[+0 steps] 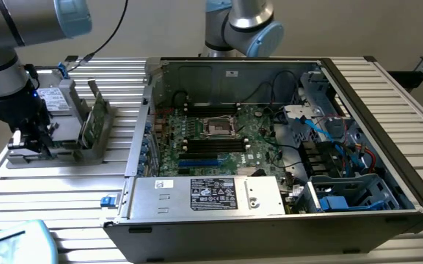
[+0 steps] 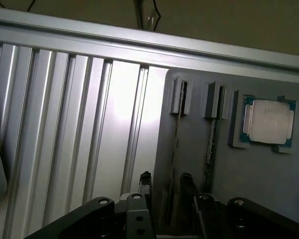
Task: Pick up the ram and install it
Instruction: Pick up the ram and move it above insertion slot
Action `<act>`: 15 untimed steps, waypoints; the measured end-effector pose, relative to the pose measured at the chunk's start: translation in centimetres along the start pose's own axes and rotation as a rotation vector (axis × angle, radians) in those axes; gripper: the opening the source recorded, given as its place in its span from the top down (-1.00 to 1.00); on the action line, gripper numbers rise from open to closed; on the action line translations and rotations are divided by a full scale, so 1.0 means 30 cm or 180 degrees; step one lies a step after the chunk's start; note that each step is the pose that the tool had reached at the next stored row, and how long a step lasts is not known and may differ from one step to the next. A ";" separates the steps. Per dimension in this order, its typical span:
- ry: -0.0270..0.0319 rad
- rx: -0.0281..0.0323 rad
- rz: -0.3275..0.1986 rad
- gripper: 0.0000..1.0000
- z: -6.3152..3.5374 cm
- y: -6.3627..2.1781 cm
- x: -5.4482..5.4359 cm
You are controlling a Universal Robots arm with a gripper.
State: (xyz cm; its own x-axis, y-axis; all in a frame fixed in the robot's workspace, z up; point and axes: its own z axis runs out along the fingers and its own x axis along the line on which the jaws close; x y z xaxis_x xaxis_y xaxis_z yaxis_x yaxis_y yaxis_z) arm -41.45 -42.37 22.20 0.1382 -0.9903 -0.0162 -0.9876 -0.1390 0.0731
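Note:
My gripper (image 2: 166, 186) is open over a grey holder (image 2: 249, 174). Its two dark fingers (image 2: 145, 183) stand on either side of the ram (image 2: 176, 142), a thin stick seen edge-on and standing upright in a holder slot. I cannot tell whether a finger touches it. In the exterior view the gripper (image 1: 31, 140) hangs low over the holder (image 1: 57, 157) on the exterior view's left, beside the open computer case (image 1: 270, 165). The motherboard (image 1: 219, 140) lies inside the case with dark empty memory slots (image 1: 211, 146).
A second thin board (image 2: 210, 144) stands edge-on in the neighbouring slot, and a square silver CPU (image 2: 268, 122) lies beyond it. A taller green card (image 1: 92, 118) stands upright in the holder. A second robot arm (image 1: 244, 25) rises behind the case. Ribbed aluminium table (image 1: 57, 192) surrounds everything.

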 end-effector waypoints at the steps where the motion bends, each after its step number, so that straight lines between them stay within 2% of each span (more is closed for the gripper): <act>1: -0.0001 -0.0001 0.0008 0.25 0.006 0.000 0.000; 4: -0.0008 0.0000 0.0032 0.25 0.022 -0.002 0.001; 8: -0.0040 0.0001 0.0068 0.25 0.034 -0.001 0.000; 10: -0.0043 -0.0011 0.0085 0.25 0.038 0.001 0.000; 15: -0.0053 -0.0056 0.0117 0.25 0.053 0.005 0.000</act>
State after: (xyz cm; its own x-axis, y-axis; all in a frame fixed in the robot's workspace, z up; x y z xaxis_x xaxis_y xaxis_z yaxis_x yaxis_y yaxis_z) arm -41.73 -42.37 20.61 0.1004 -0.9945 -0.0297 -0.9905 -0.1027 0.0913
